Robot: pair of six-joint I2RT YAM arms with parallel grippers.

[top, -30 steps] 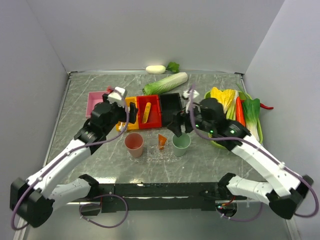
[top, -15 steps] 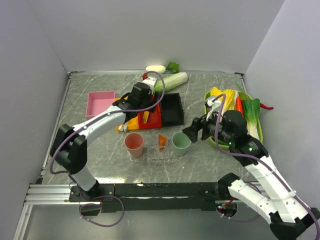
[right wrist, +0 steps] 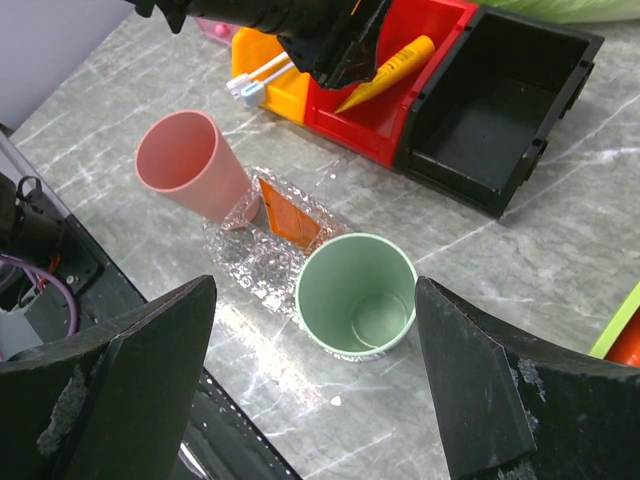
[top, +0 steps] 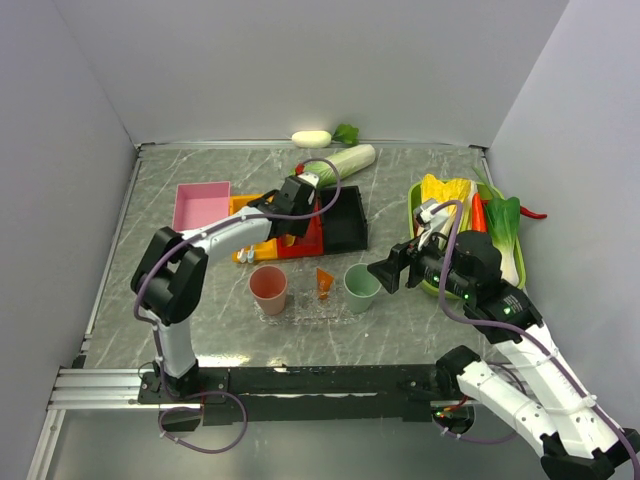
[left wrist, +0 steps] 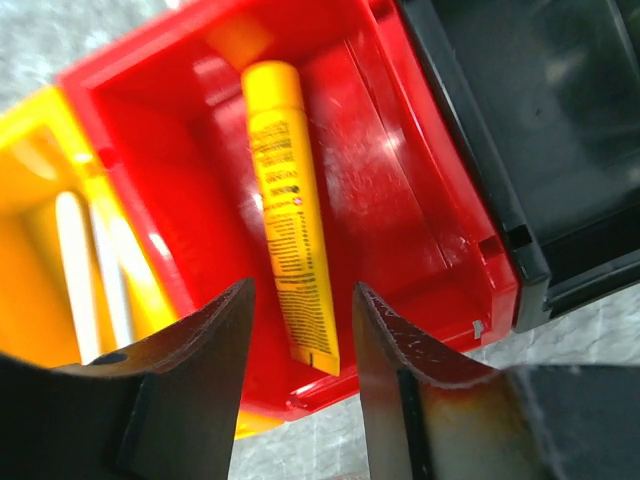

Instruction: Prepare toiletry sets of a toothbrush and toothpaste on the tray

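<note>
A yellow toothpaste (left wrist: pixel 290 230) tube lies in the red bin (left wrist: pixel 400 230). My left gripper (left wrist: pixel 302 290) hangs over it, open, its two fingers either side of the tube's flat end with a gap on both sides. Two white toothbrushes (left wrist: pixel 75 260) lie in the yellow bin (top: pixel 245 215) beside it. The clear tray (top: pixel 305 308) holds an orange toothpaste (top: pixel 324 283) tube between a pink cup (top: pixel 268 289) and a green cup (top: pixel 362 287). My right gripper (top: pixel 385 272) is open wide and empty, just right of and above the green cup (right wrist: pixel 357 290).
A black bin (top: pixel 343 215) adjoins the red bin on the right and a pink bin (top: pixel 202 205) sits at the left. A cabbage (top: pixel 335 165) and a white radish (top: pixel 311 139) lie at the back. A green vegetable tray (top: pixel 517 272) stands at the right edge.
My left gripper has swung right from the yellow bin to over the red bin, and its jaws have narrowed. The right gripper has drawn back to the right of the green cup.
</note>
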